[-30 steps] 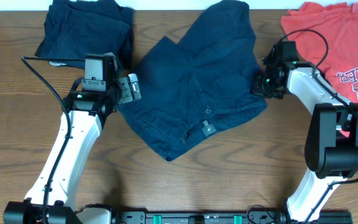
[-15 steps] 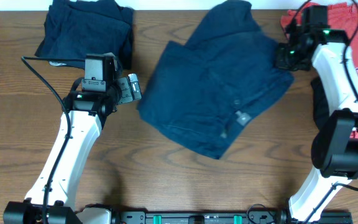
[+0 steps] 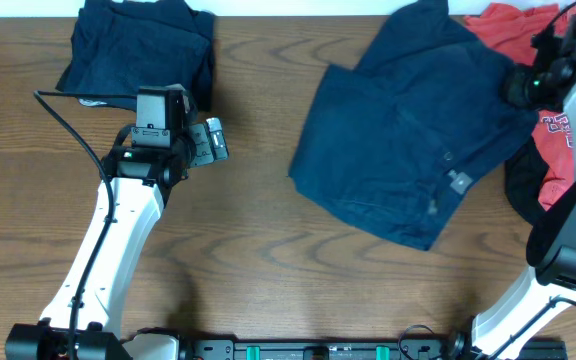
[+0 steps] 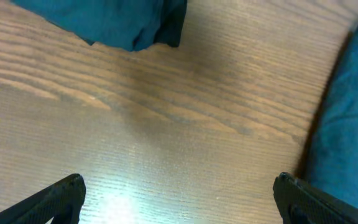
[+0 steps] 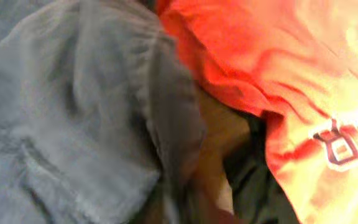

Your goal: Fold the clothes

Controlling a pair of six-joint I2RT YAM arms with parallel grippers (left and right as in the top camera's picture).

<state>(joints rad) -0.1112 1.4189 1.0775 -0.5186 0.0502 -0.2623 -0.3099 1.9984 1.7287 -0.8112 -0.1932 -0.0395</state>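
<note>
Shows the navy shorts [image 3: 398,150] spread loosely at 2 o'clock on the wooden table [image 3: 248,250], with the waistband button [image 3: 448,157] and small tag [image 3: 459,182] facing up toward their 4 o'clock side. Traces their left edge from the far table edge at 12 o'clock down to a blunt corner near 5 o'clock. Overlaps the coral-red T-shirt [image 3: 558,125] along the right edge.

Puts the right gripper [image 3: 524,88] at the shorts' 3 o'clock edge, right over the line where navy meets red. Cannot tell whether those jaws are clenched on cloth or released (the wrist picture is filled with grey-blue folds, red cloth with lettering and a dark gap).

Shows a black garment [image 3: 523,190] at 4 o'clock under the T-shirt, touching the shorts' lower right edge.

Sets a folded navy pile [image 3: 138,45] at 10 o'clock, against the far table edge.

Holds the left gripper [image 3: 213,140] near 9 o'clock, just below the pile's right corner, jaws released and spread wide over bare wood.

Leaves open wood between that gripper and the shorts' left edge, and across the near half of the table from 8 to 5 o'clock. Crowds the 3 o'clock margin with cloth and the right arm.
</note>
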